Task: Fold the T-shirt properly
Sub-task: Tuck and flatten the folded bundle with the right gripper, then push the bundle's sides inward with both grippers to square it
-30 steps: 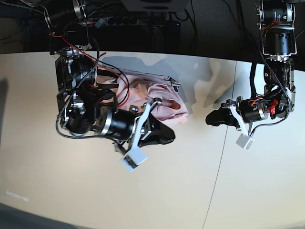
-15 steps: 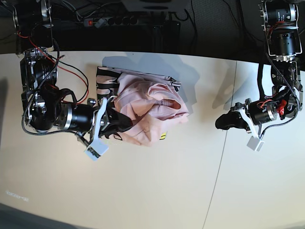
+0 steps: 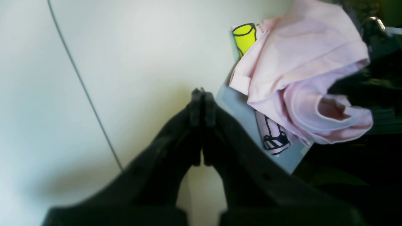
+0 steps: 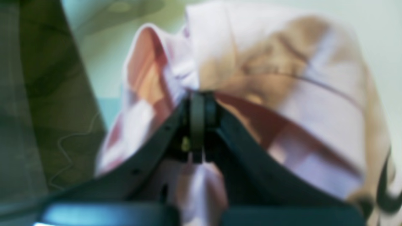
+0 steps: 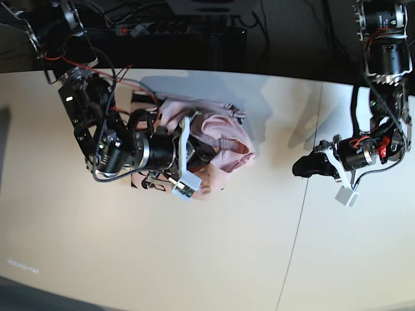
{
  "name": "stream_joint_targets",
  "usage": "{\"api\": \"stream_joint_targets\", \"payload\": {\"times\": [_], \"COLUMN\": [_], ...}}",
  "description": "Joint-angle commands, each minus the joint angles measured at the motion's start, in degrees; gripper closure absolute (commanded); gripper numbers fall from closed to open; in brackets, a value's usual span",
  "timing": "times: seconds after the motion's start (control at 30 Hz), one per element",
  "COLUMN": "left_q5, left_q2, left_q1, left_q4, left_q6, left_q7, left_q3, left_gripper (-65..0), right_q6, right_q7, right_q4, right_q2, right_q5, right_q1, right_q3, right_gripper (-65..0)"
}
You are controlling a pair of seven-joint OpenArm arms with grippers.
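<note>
The pale pink T-shirt (image 5: 224, 136) lies crumpled in a heap at the back middle of the white table (image 5: 214, 253). My right gripper (image 5: 205, 151) is over the heap and shut but holds none of its pink fabric; the blurred right wrist view shows the closed tips (image 4: 199, 99) above the T-shirt (image 4: 282, 94). My left gripper (image 5: 297, 170) is shut and empty, apart from the shirt to its right. In the left wrist view the closed gripper (image 3: 201, 95) points toward the T-shirt (image 3: 298, 72), with its yellow graphic (image 3: 245, 36) and black lettering (image 3: 273, 139) showing.
A thin seam (image 5: 299, 220) runs front to back across the table between the shirt and my left arm; it also shows in the left wrist view (image 3: 84, 91). Dark cables and equipment (image 5: 188, 32) lie beyond the table's back edge.
My right arm has swung left from the shirt's right edge to over the heap, with no fabric pinched. The shirt has hardly changed. My left arm has barely moved.
</note>
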Motion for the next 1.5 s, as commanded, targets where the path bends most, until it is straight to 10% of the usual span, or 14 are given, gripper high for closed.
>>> {"api": "stream_joint_targets", "payload": {"times": [0.0, 0.5, 0.87, 1.03, 1.33, 1.47], "left_q5": [-1.2, -1.2, -1.2, -2.4, -7.9, -8.2], "left_q2": [-0.8, -0.8, -0.8, -1.9, -7.0, -7.1], "left_q1": [-1.2, -1.2, -1.2, -1.1, -0.7, -0.7], "left_q4": [1.0, 1.0, 1.0, 1.0, 1.0, 1.0], "left_q6": [-0.5, -0.5, -0.5, -0.5, -0.5, -0.5], "left_q7": [-0.8, -0.7, -0.5, 1.7, 4.4, 4.4], "left_q3": [-0.3, -0.3, -0.3, -0.3, -4.3, -6.3], "left_gripper": [-0.6, -0.6, -0.6, -0.6, -0.6, -0.6], "right_q6": [3.5, 3.5, 3.6, 3.5, 3.6, 3.6], "right_q7": [2.1, 3.3, -3.9, -6.4, -7.6, -7.6], "right_q4": [-1.4, -15.9, -8.9, -5.9, -3.7, -3.0], "right_q2": [-0.8, -14.9, -15.6, -12.5, 3.6, 4.5], "right_q5": [0.1, -0.4, 8.8, 8.7, 14.0, 14.8], "right_q1": [2.6, 15.4, 15.5, 15.3, 9.0, 3.2], "right_q3": [-0.2, -0.7, -0.7, 0.2, 5.8, 5.8], "right_gripper": [0.0, 0.0, 0.0, 0.0, 0.0, 0.0]}}
